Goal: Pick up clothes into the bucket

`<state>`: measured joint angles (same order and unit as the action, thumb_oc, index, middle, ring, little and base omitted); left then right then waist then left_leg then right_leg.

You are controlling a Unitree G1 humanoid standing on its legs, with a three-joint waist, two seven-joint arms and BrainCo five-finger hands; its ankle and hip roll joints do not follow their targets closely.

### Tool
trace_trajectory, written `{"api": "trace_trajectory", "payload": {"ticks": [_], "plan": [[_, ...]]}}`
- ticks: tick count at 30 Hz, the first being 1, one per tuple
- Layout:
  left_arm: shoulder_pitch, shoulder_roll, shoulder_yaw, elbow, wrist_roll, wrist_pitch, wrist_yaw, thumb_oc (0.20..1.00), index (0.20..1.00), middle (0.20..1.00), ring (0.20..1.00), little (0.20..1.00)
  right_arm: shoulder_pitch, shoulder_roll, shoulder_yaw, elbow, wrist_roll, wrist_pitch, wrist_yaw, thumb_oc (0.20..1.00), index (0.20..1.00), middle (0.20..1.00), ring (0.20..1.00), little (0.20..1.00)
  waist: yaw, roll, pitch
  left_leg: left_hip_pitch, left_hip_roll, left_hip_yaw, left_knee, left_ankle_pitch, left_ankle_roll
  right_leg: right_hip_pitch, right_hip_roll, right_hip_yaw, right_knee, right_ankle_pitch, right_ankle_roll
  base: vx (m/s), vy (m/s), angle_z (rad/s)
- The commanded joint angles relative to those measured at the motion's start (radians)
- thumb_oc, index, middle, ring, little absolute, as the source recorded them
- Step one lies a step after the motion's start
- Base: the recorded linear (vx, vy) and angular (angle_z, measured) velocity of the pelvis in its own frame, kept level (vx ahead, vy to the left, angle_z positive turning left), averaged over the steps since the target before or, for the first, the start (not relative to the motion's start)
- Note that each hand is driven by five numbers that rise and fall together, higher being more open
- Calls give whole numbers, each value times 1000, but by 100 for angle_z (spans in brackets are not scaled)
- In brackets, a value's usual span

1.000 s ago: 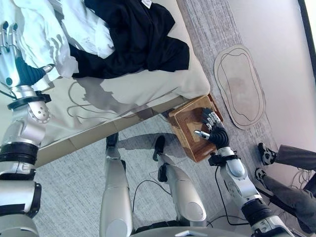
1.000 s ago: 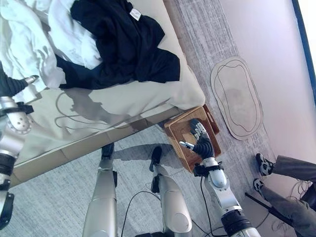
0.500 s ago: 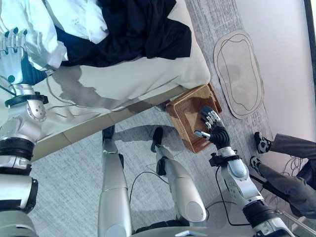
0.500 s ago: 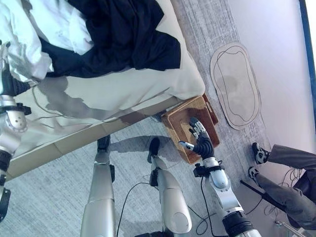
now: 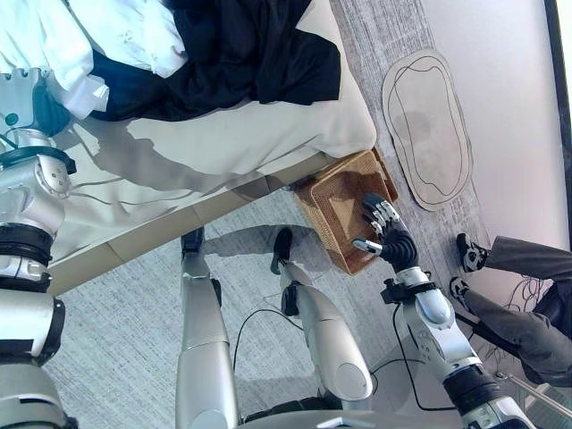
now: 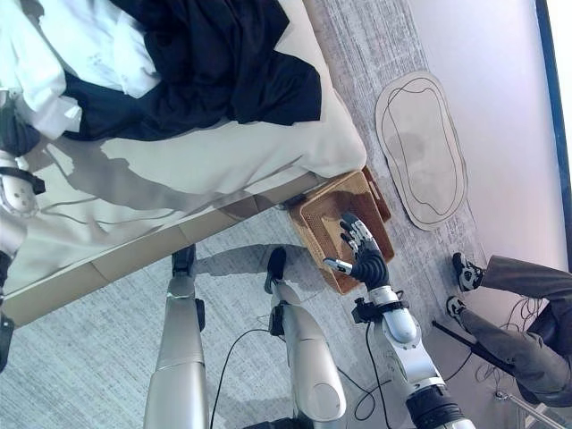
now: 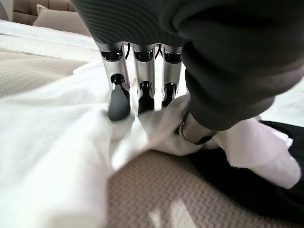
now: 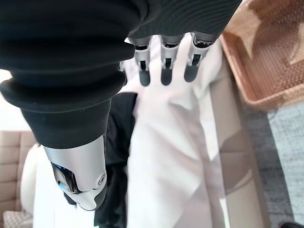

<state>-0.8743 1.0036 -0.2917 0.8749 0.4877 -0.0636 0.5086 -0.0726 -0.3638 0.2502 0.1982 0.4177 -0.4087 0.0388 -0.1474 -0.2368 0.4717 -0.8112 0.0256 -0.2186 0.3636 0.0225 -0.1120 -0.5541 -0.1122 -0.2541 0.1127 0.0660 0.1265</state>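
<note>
A heap of white clothes point(image 5: 116, 31) and a black garment point(image 5: 241, 54) lie on the beige bed point(image 5: 223, 152). My left hand point(image 5: 22, 98) rests at the left edge of the white heap. In the left wrist view its fingers point(image 7: 118, 99) and thumb point(image 7: 194, 133) pinch a bunched fold of the white cloth point(image 7: 57, 142), with the black garment point(image 7: 247, 185) beyond. A brown wicker basket point(image 5: 335, 210) stands on the floor by the bed's corner. My right hand point(image 5: 389, 237) hovers over its near rim, open and holding nothing; its fingers point(image 8: 164, 71) are straight.
An oval beige rug point(image 5: 424, 125) lies on the carpet beyond the basket. A person's legs point(image 5: 518, 299) and dark shoes point(image 5: 469, 255) are at the right, close to my right arm. The bed's edge runs between me and the clothes.
The camera has shifted. My left hand, earlier raised with fingers straight, has come down and closed on the white cloth. The right hand stays over the basket.
</note>
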Motion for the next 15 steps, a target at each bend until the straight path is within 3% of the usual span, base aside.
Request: {"api": "trace_trajectory", "payload": {"ticks": [1, 8, 15], "plan": [[39, 28, 47, -61, 9, -23, 10, 200, 200, 200, 200, 200, 45, -30, -34, -81, 45, -29, 13, 1000, 1000, 1000, 1000, 1000, 16, -24, -69, 17, -17, 115, 45, -83, 78, -22, -38, 59, -9, 73, 39, 17, -6, 4], [90, 1, 75, -76, 5, -34, 6, 200, 200, 200, 200, 200, 41, -22, -29, -61, 35, -26, 7, 1000, 1000, 1000, 1000, 1000, 29, -13, -78, 61, -17, 117, 26, -80, 80, 12, -39, 53, -10, 67, 39, 8, -1, 0], [322, -142, 203, -270, 15, -90, 4, 200, 200, 200, 200, 200, 31, -4, -47, -18, -10, -18, -22, 1000, 1000, 1000, 1000, 1000, 73, 26, -100, 177, -21, 129, -45, -70, 82, 96, -58, 51, -20, 56, 39, 58, 6, 2]]}}
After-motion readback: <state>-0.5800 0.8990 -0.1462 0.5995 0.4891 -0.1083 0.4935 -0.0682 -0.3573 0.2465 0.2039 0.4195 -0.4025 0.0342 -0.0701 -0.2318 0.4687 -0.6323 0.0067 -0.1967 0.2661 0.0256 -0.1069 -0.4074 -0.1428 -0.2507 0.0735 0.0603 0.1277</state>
